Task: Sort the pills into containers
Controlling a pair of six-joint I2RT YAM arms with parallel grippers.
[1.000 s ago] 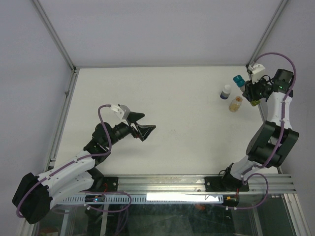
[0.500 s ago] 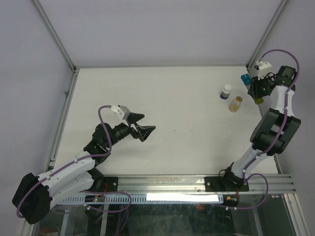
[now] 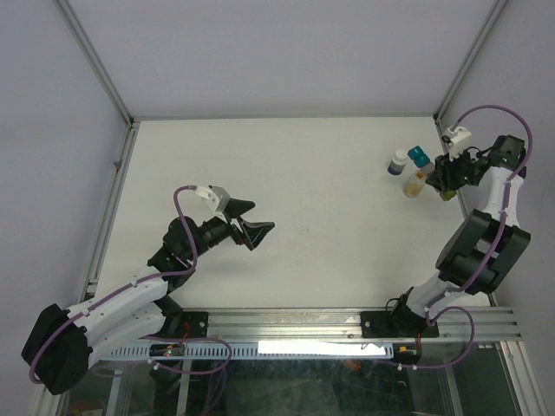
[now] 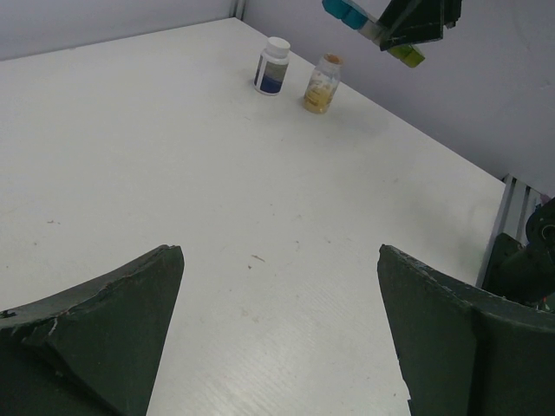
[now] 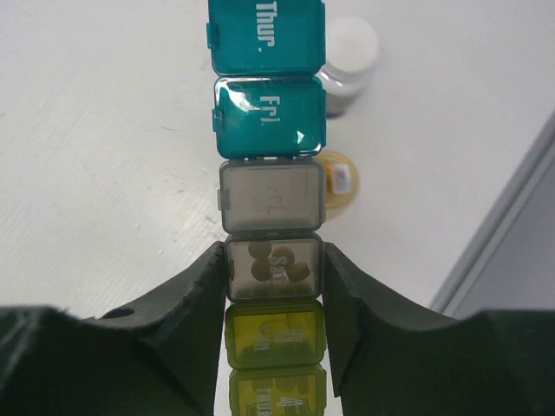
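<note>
My right gripper (image 5: 274, 269) is shut on the containers (image 5: 270, 208), a strip of joined cube compartments in teal, grey and yellow-green. The jaws clamp the grey cube that holds several brown pills. The strip hangs in the air over the table's far right corner (image 3: 431, 166) and shows in the left wrist view (image 4: 373, 22). The white-capped bottle (image 3: 398, 162) and the amber bottle (image 3: 416, 183) stand just below it. My left gripper (image 3: 250, 222) is open and empty, raised over the table's left middle.
The right table edge and metal frame rail (image 5: 494, 234) lie close beside the held strip. The enclosure's back wall and corner post (image 3: 451, 95) stand just behind the right arm. Both bottles also show in the left wrist view (image 4: 273, 66), (image 4: 322, 83).
My right gripper has swung with the strip, first back toward the corner, then down and left, so the strip now hangs over the two bottles. The left arm has not moved.
</note>
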